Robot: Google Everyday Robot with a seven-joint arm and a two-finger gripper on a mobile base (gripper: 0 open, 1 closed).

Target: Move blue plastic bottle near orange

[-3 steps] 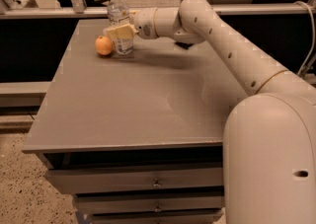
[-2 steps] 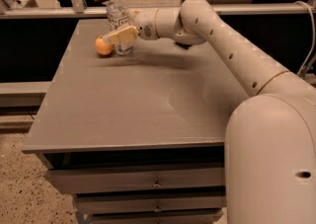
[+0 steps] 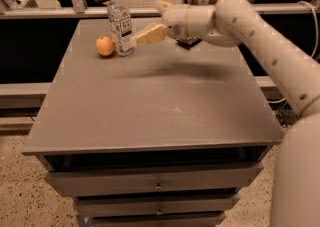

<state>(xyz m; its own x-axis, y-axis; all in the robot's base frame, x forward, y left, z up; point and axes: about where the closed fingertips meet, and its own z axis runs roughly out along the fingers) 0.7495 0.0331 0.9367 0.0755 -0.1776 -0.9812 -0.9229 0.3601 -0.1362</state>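
Note:
The blue plastic bottle [image 3: 121, 21], clear with a white cap and white label, stands upright at the far left of the grey table [image 3: 150, 106]. The orange [image 3: 105, 46] sits just left of the bottle, almost touching it. My gripper [image 3: 148, 22] is just right of the bottle, open and holding nothing. Its lower tan finger [image 3: 150, 35] reaches close to the bottle's lower part, and its upper finger [image 3: 162, 6] is apart from the bottle.
A flat dark snack wrapper [image 3: 189, 42] lies on the table under my wrist. My arm [image 3: 260, 36] spans the right back of the table. A metal rail [image 3: 75, 11] runs behind the table. Drawers [image 3: 157, 181] are below the front edge.
The gripper has drawn back slightly to the right from the bottle, which stays standing beside the orange.

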